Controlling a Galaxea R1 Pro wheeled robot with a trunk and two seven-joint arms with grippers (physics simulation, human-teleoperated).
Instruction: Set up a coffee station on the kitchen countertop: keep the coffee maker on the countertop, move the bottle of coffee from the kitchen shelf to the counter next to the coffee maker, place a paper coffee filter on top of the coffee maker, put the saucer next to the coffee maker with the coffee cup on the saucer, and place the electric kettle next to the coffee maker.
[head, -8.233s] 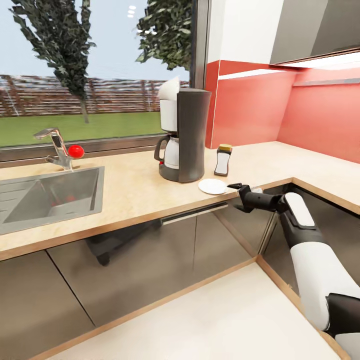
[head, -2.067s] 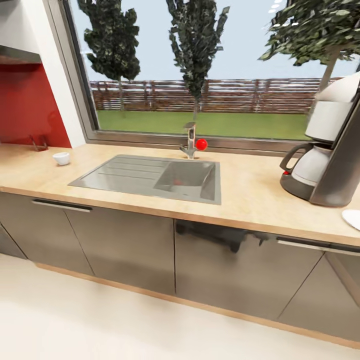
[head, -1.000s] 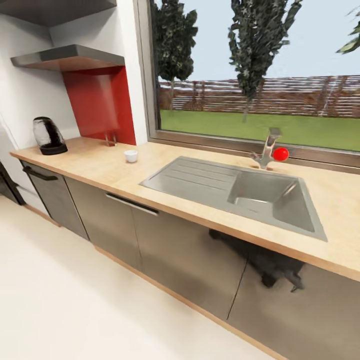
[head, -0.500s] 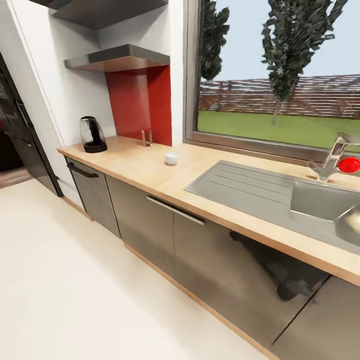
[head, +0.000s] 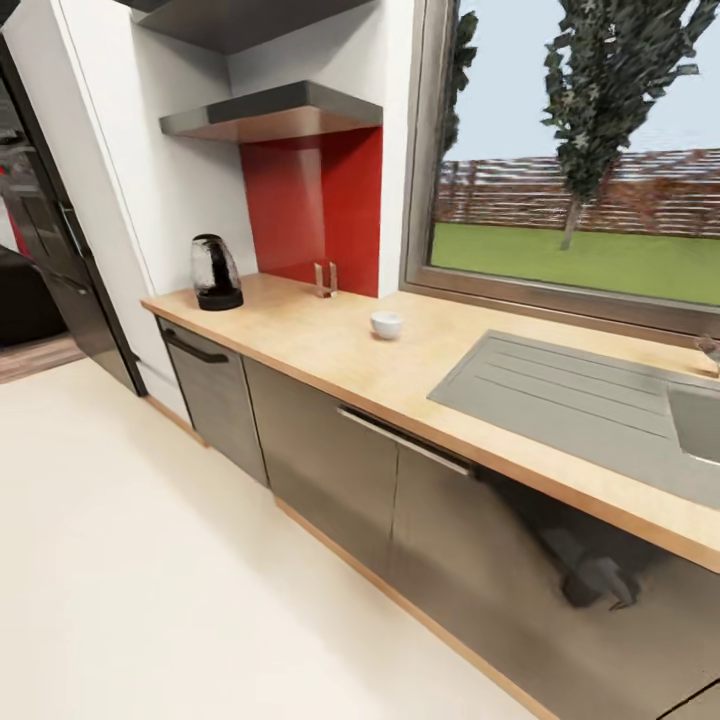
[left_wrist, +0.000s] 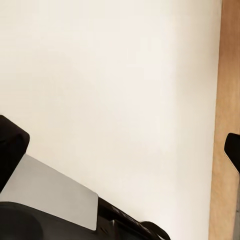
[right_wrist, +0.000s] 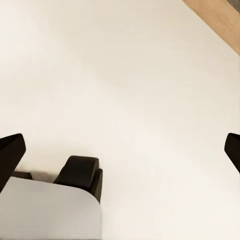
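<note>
A kitchen run seen from the robot's head camera: the electric kettle (head: 216, 272) stands upright at the far left end of the surface (head: 330, 350), close to the end edge, while the coffee cup (head: 386, 324) sits apart from it, mid-depth on the surface between the kettle and the sink drainer (head: 570, 395). A small clear stand (head: 325, 279) rests against the red back panel, and the kitchen shelf (head: 275, 110) hangs above that corner with nothing visible on it from this angle. Both wrist cameras look down at pale floor (head: 150, 560). The left claw (left_wrist: 120, 150) and the right claw (right_wrist: 120, 150) each show dark fingertips at opposite edges of their views, spread wide with nothing between them. Judged from this scene, cup and kettle are still to be fetched. The risks ahead: a wide claw closing on the small rounded cup could tip it or knock it toward the drainer, and the glossy kettle, gripped off its handle, could slip or topple near the end edge.
</note>
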